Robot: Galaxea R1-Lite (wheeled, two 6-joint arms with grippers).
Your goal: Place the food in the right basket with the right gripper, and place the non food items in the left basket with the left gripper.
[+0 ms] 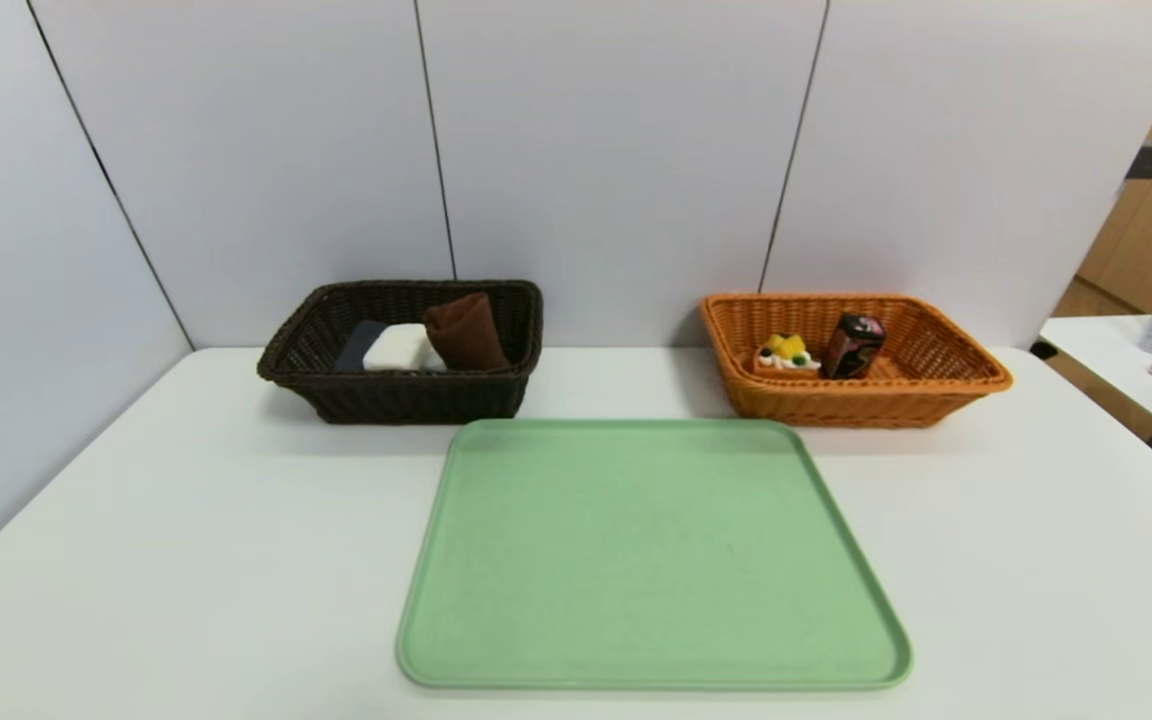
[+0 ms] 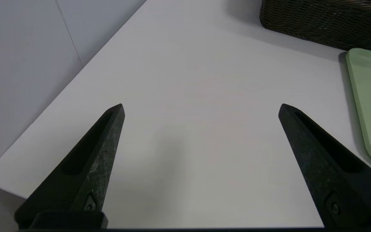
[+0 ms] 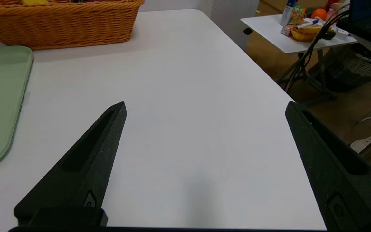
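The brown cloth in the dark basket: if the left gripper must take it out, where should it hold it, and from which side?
Probably from above, at the top end of the brown cloth. It stands rolled and tilted, rising over the rim of the dark basket, so that end is free. The white block lies close beside it, which leaves little room lower down. The left gripper is open over the table.

A smooth, matt white table point(image 1: 186, 520) carries a matt pale green tray point(image 1: 651, 560) that looks like plastic. Toward the far left corner sits a dark brown woven wicker basket point(image 1: 401, 395) holding a soft brown cloth point(image 1: 466, 332) and a smooth white block point(image 1: 396, 348). Toward the far right corner is an orange woven wicker basket point(image 1: 856, 405). The gripper fingers point(image 2: 89, 167) are matt black, faintly speckled and scuffed.
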